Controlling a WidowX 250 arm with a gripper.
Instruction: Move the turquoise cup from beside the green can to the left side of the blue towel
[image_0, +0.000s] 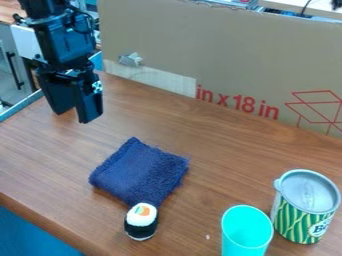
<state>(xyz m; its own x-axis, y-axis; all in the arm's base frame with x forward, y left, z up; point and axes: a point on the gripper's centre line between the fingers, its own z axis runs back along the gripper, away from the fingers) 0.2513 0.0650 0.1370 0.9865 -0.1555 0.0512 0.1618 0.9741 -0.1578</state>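
Table (227, 160) — open gripper (72, 116), blue cloth (141, 170) — perhaps folded.

Cardboard panel (234, 50): red lettering (237, 102) low on its face, reads "in x 18 in", line slanting down to the right. Striped can (290, 220): dark letters on pale label (320, 228), begin with "B", perhaps "Be"; rest too small and blurred to tell.
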